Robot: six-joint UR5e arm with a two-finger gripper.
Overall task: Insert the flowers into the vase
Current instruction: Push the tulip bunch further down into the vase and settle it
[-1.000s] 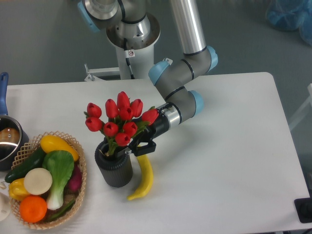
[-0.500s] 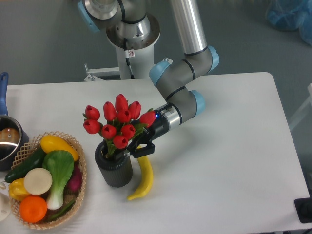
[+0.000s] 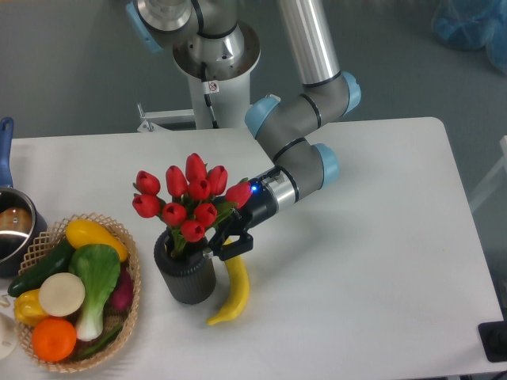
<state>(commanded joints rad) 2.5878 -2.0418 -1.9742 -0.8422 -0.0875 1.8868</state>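
The black two-finger gripper (image 3: 223, 241) of the grey-and-blue arm sits at the right edge of the bunch of red tulip buds with green leaves (image 3: 187, 204), its fingers partly hidden behind the foliage; whether the jaws are clamped on the stems or spread cannot be told from this angle. A small blue light glows on the wrist just above. The smooth, rounded buds fan out wider than the short dark grey-black cylindrical vase with a ribbed band (image 3: 187, 277) directly beneath them, and the green stems drop into its thick-rimmed mouth. A curved yellow banana (image 3: 233, 292) lies on the matte white table (image 3: 372, 261) just beside the vase on its right, its upper end under the gripper. Well to the left, a woven wicker basket (image 3: 133, 309) holds glossy plastic produce: a yellow squash, a dark green cucumber, a leafy bok choy, a pale round slice, a yellow pepper and an orange. At the far left edge stands a metal pot with a blue handle (image 3: 9, 229), only partly in frame.
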